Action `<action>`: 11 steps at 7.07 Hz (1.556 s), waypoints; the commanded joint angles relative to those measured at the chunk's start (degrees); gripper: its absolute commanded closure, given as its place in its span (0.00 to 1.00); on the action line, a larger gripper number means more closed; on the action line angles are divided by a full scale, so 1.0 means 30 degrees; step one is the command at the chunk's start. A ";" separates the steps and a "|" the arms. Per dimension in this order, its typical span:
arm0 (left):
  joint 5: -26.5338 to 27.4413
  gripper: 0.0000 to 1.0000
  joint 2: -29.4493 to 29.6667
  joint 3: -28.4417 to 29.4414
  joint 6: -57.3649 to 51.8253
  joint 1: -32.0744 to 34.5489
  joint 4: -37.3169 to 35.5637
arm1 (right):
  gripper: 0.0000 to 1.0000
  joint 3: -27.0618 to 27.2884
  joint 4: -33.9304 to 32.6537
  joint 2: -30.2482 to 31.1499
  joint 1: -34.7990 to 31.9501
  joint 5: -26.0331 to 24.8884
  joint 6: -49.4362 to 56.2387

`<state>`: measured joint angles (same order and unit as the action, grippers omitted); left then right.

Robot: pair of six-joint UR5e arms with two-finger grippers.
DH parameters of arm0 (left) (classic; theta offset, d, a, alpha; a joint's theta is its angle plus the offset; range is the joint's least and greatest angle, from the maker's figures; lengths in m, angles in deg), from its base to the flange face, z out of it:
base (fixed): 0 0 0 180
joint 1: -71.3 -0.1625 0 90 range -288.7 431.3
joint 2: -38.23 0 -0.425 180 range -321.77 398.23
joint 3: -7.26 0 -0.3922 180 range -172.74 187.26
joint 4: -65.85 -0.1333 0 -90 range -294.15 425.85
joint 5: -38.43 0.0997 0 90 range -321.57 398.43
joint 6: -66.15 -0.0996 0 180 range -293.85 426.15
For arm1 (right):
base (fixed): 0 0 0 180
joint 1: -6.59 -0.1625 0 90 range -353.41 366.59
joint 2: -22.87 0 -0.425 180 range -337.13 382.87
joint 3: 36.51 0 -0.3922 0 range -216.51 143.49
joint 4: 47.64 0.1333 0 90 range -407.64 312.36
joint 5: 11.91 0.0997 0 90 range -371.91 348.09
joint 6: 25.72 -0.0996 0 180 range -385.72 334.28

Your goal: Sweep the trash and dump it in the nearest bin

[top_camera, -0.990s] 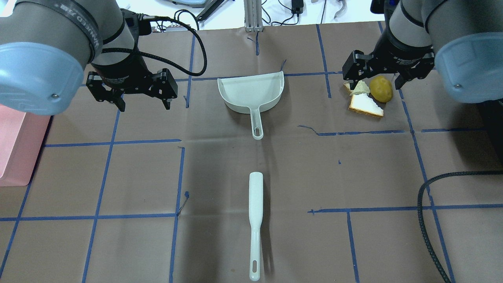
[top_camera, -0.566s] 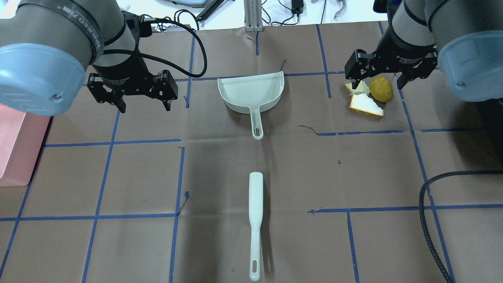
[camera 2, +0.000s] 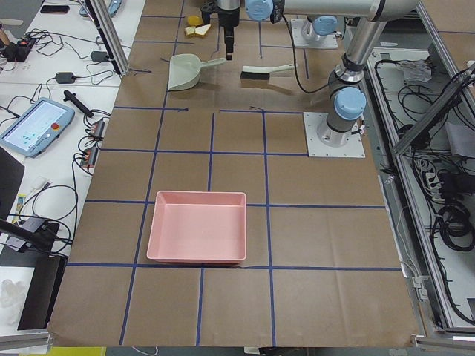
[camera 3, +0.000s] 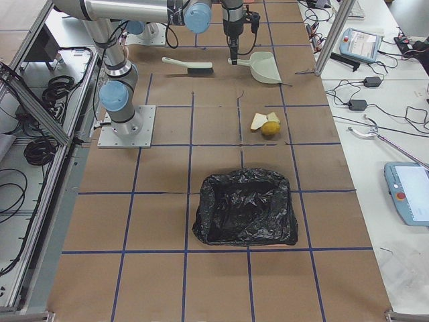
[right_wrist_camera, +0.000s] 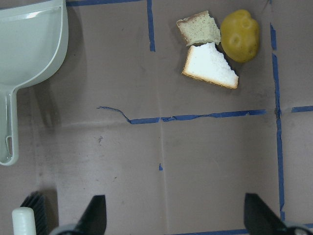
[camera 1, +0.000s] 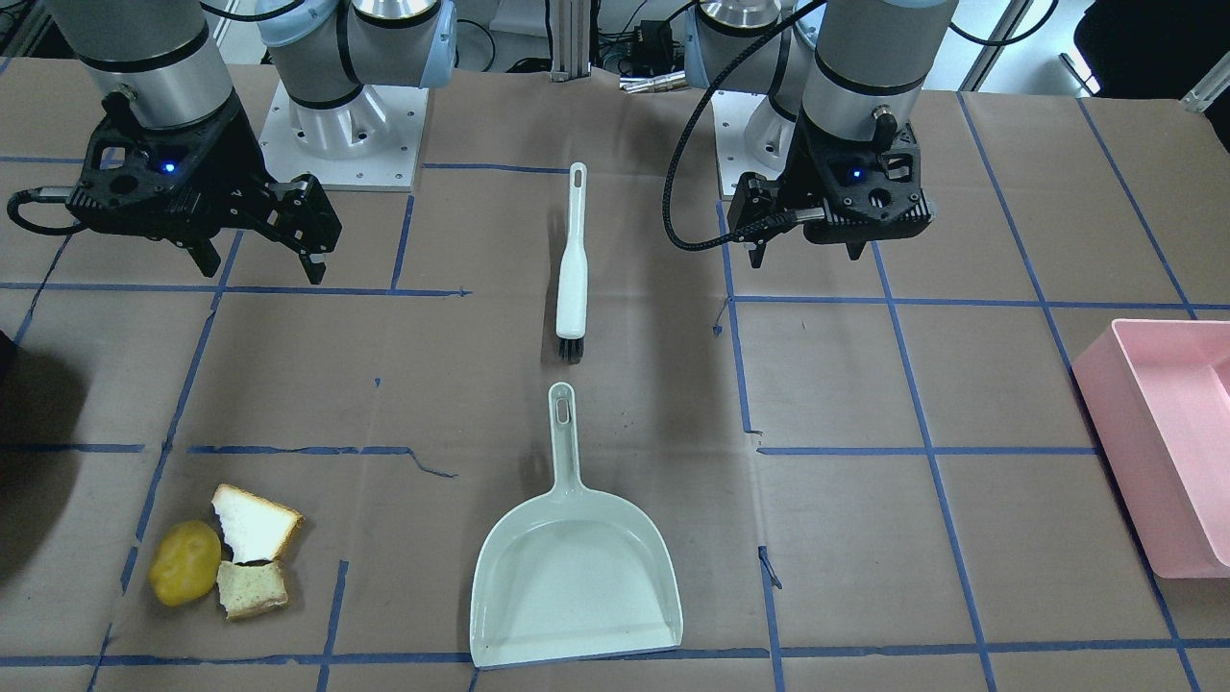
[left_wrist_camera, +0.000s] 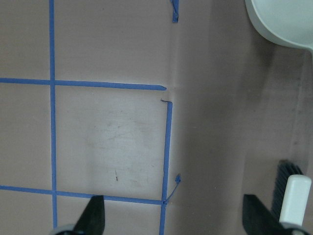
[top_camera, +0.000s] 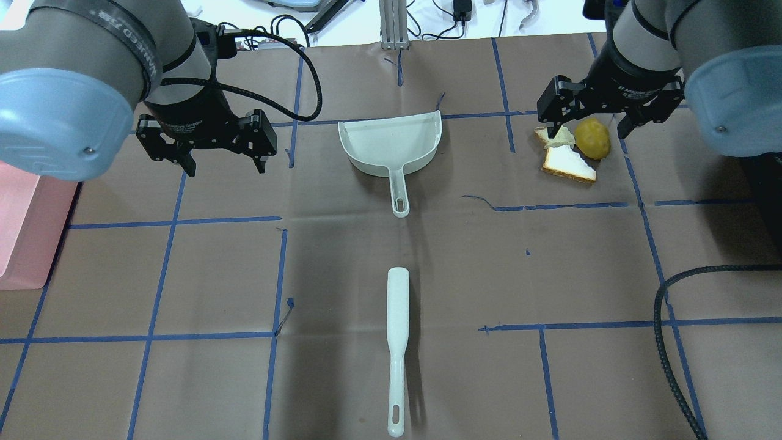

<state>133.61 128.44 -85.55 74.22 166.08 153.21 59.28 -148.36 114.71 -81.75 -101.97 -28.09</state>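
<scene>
Both hung released and empty: left gripper [top_camera: 225, 168], right gripper [camera 1: 261, 269]. The trash [top_camera: 574, 150] lay far right, untouched, apart from the dustpan [top_camera: 391, 143] and brush [top_camera: 397, 330] at centre. Opening step, by my judgement — each gripper next needed a squared descent onto a handle.

I see the trash [top_camera: 571, 164] well apart from the dustpan [top_camera: 391, 143], on its right in the overhead view: a yellow lump [top_camera: 592, 139] touching two crusted white bread pieces [top_camera: 556, 137], all lying flat.

You see matt brown paper covering the bench [top_camera: 550, 275], a smooth pale plastic dustpan [top_camera: 391, 143] and a crinkled, glossy black bag [camera 3: 244, 208].
</scene>
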 commanded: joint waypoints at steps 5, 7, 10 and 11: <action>0.0060 0.00 0.0107 -0.0059 0.0065 -0.0010 0.0000 | 0.00 0.0062 -0.0029 0.0030 -0.0113 -0.0009 0.0001; 0.0002 0.00 0.0050 -0.0030 0.0211 -0.0010 0.0000 | 0.00 0.0062 -0.0030 0.0030 -0.0113 -0.0009 0.0001; -0.0028 0.00 0.0050 -0.0293 0.0125 0.0077 -0.0029 | 0.00 0.0062 -0.0001 0.0030 -0.0142 -0.0009 -0.0028; -0.0028 0.00 0.0107 -0.0555 0.0153 0.0484 -0.0145 | 0.00 0.0062 -0.0029 0.0030 -0.0113 -0.0009 -0.0028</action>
<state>133.54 128.70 -86.50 74.71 166.57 153.06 59.47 -148.41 114.80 -82.13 -101.99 -28.17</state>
